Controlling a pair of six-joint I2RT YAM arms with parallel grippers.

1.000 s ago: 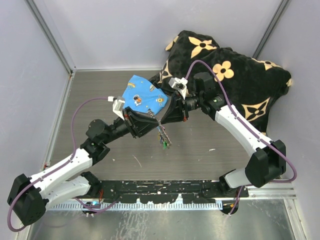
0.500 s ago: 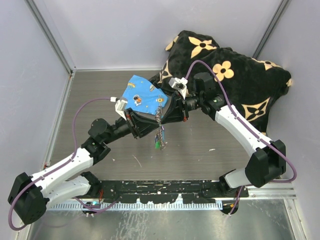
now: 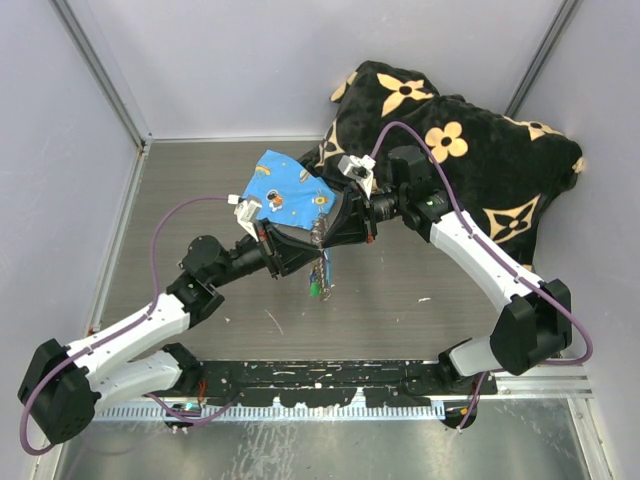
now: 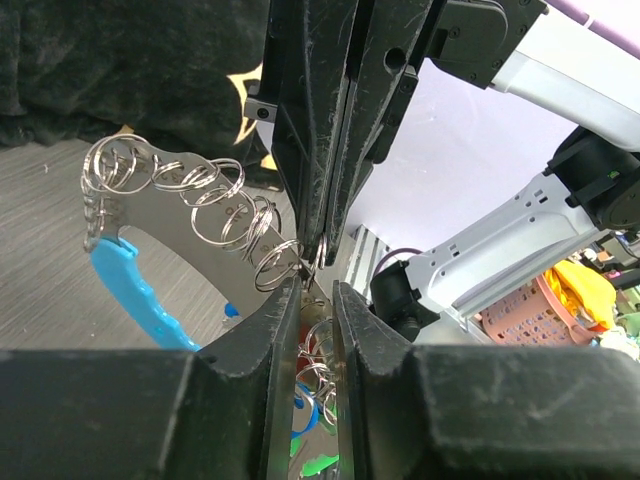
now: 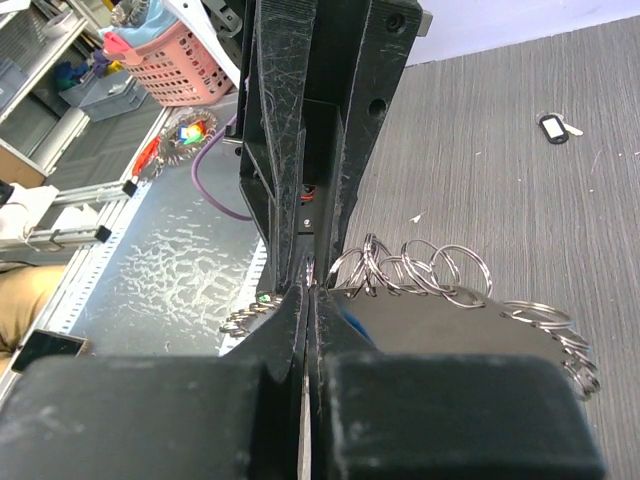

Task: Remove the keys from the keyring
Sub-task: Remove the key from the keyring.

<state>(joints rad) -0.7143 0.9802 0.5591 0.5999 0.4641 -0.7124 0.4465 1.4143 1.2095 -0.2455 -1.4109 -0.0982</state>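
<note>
The keyring (image 4: 160, 215), a flat metal loop strung with several split rings and a light-blue curved piece (image 4: 135, 290), hangs in the air between both grippers. My right gripper (image 5: 308, 290) is shut on its edge and comes down from above in the left wrist view (image 4: 318, 250). My left gripper (image 4: 315, 292) faces it tip to tip, its jaws a narrow gap apart, with rings and the keys (image 4: 312, 400) hanging in that gap. From the top view, the keys (image 3: 319, 283) dangle below the meeting grippers (image 3: 317, 240). One green head (image 5: 262, 297) shows.
A blue printed cloth (image 3: 283, 190) lies just behind the grippers. A black cushion with a tan flower pattern (image 3: 470, 150) fills the back right corner. One loose dark-headed key (image 5: 553, 127) lies on the grey table (image 3: 200, 190). Walls close in on three sides.
The left gripper's jaws have narrowed and its arm has edged toward the right gripper. The hanging keys have swung left, closer under the grippers. The right arm holds still.
</note>
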